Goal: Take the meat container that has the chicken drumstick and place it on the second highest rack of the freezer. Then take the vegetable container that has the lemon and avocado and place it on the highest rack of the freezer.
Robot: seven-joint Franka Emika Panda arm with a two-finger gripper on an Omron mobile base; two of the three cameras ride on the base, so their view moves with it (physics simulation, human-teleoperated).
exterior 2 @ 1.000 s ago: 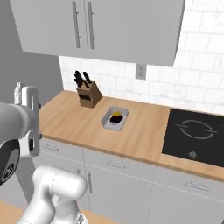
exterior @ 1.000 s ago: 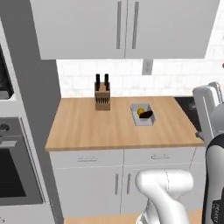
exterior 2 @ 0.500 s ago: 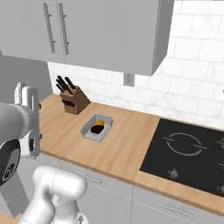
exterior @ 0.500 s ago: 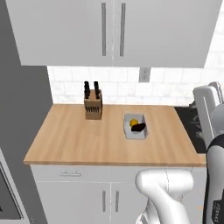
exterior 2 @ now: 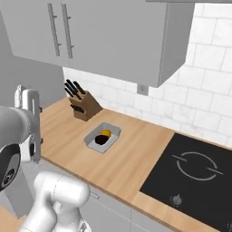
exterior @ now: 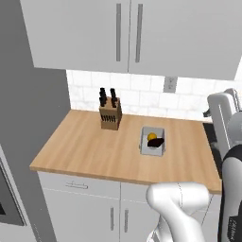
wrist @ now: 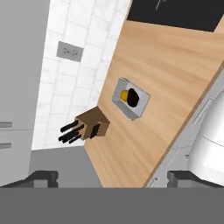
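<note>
The white arm is folded up high, with its big elbow low in front. The pincer is wide open, its 2 dark tips far apart, holding nothing.

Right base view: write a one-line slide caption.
Container with lemon and avocado on counter beside knife block.

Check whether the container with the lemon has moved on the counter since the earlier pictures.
No. The container sits the same way beside the knife block. The whole picture shifted, so the base drove, not the container.
</note>
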